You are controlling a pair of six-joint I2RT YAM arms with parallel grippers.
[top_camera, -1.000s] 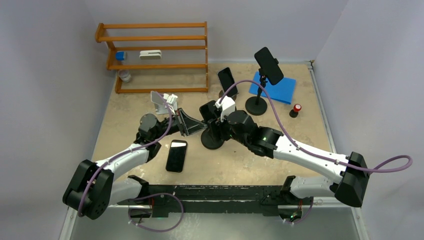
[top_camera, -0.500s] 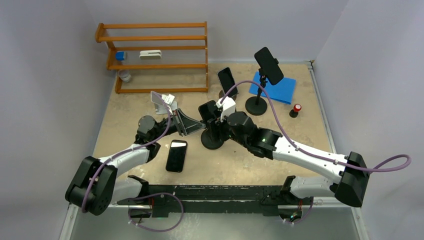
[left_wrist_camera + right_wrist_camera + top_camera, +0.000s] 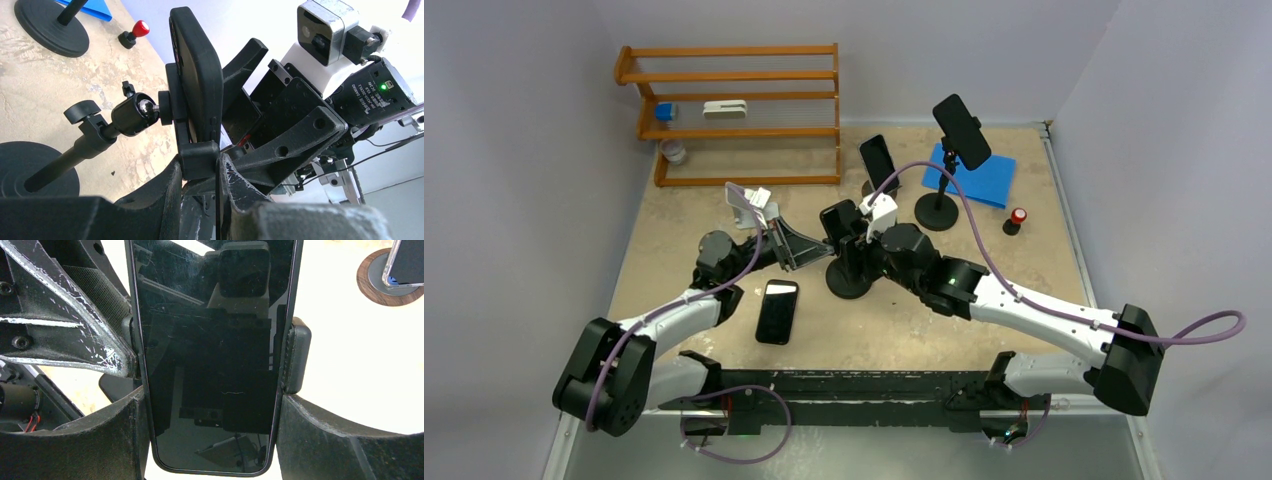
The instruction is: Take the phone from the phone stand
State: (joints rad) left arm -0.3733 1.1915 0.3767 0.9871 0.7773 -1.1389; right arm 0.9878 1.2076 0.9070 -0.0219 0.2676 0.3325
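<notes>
One phone — long axis near-upright

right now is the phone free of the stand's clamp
No, the phone sits between the stand's side clamps in the right wrist view.

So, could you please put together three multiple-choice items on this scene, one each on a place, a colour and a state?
1. Where does the red-capped object stand? A on a shelf; B on the table by the mat's right corner; C atop a phone.
2. What colour is the mat? A green; B blue; C yellow.
3. The phone between the right hand's fingers is: A still in the clamp; B flat on the table; C lifted clear.
Answers: B, it sits on bare table beside the mat; B, plainly blue from above; A, clamp arms flank both its edges.
</notes>
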